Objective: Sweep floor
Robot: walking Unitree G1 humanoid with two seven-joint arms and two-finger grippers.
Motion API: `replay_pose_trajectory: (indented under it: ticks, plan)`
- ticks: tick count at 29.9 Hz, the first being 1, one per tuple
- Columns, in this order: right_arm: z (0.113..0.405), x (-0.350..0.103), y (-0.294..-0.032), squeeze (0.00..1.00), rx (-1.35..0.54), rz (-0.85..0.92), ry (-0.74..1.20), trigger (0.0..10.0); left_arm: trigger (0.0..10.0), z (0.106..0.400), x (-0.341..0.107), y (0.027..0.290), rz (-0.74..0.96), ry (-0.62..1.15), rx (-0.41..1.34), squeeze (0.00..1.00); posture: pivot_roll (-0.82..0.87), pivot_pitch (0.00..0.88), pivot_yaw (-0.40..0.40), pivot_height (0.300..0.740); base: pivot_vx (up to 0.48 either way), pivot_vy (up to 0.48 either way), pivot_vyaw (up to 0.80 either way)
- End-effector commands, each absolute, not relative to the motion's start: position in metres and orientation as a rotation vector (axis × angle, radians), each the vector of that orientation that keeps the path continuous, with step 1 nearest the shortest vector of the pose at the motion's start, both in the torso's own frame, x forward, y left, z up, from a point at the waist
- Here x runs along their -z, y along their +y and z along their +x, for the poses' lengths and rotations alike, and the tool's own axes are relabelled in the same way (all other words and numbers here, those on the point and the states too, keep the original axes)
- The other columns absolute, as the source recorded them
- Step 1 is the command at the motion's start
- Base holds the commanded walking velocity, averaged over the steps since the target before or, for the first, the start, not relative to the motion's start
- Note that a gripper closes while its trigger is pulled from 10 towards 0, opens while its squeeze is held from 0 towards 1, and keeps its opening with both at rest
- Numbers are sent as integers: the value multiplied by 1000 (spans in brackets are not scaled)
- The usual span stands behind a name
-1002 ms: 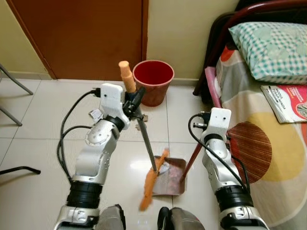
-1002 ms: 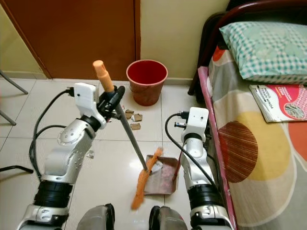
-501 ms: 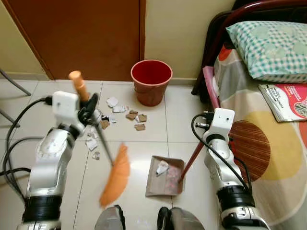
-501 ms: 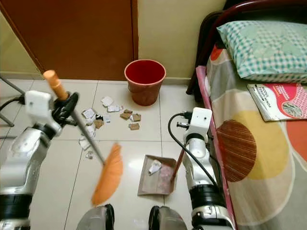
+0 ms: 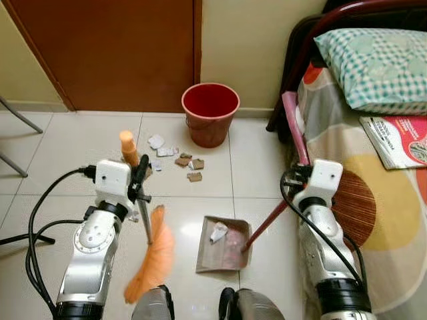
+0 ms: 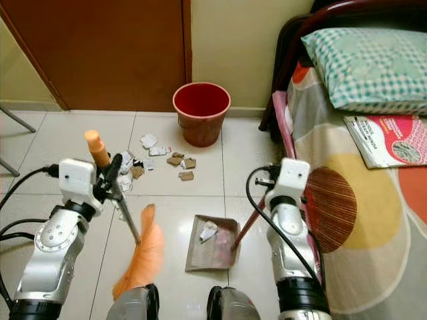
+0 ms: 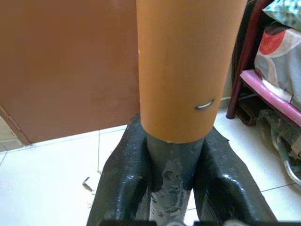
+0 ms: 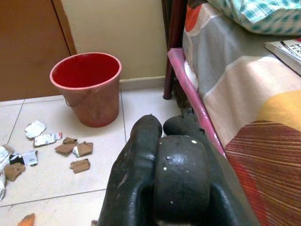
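Your left gripper [image 7: 171, 188] has its jaws clamped tight on the broom [image 5: 152, 250], gripping the grey shaft just under the orange handle cap, with the orange bristles hanging near the floor between your left arm and the dustpan [image 5: 223, 245]. Your right gripper [image 8: 162, 188] has its jaws closed around the thick black end of the dustpan's handle; the pan sits flat on the tile in front of your feet, mouth facing the mess, with one white scrap and some debris already in it. The paper scraps [image 5: 175, 160] lie scattered on the floor ahead, between the broom and the red bucket [image 5: 211, 113], well apart from the pan. For this stroke, I'd reach the bristles out past the far scraps, set them down on the tile, then drag back in one steady pull toward the pan's mouth. Keep the pan's lip pressed down so bits don't slide underneath, and go gently: light paper may flick sideways if you rush.
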State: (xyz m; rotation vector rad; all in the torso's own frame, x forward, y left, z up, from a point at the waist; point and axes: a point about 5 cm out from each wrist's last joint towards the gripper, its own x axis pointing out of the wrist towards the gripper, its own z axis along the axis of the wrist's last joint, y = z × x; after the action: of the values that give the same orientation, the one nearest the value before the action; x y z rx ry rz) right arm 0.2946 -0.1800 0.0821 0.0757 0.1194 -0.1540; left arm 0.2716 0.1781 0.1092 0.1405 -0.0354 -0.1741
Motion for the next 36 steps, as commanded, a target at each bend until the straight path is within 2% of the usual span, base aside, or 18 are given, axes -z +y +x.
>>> replay_pose_trajectory:
  ticks: [1, 10, 25, 28, 33, 36]
  plan:
    - [290, -85, -182, 0, 159, 80, 100, 10000, 10000, 267, -106, 182, 154, -28, 148, 0, 50, 143, -46, 740, 0, 0, 0]
    - [290, -85, -178, 0, 98, 128, 86, 10000, 10000, 269, -108, 169, 169, -60, 163, 0, 125, 127, -64, 740, 0, 0, 0]
    - [290, -87, -176, 0, 78, 163, 72, 10000, 10000, 270, -113, 175, 163, -88, 107, 0, 132, 96, -96, 740, 0, 0, 0]
    - [296, -92, -174, 0, 58, 197, 56, 10000, 10000, 274, -115, 172, 149, -104, 96, 0, 92, 83, -101, 740, 0, 0, 0]
    - [307, -99, -178, 0, 61, 132, 53, 10000, 10000, 282, -131, 162, 127, -167, 85, 0, 53, 115, -129, 740, 0, 0, 0]
    - [312, -106, -174, 0, 48, 150, 38, 10000, 10000, 281, -134, 162, 97, -169, 67, 0, 31, 147, -108, 740, 0, 0, 0]
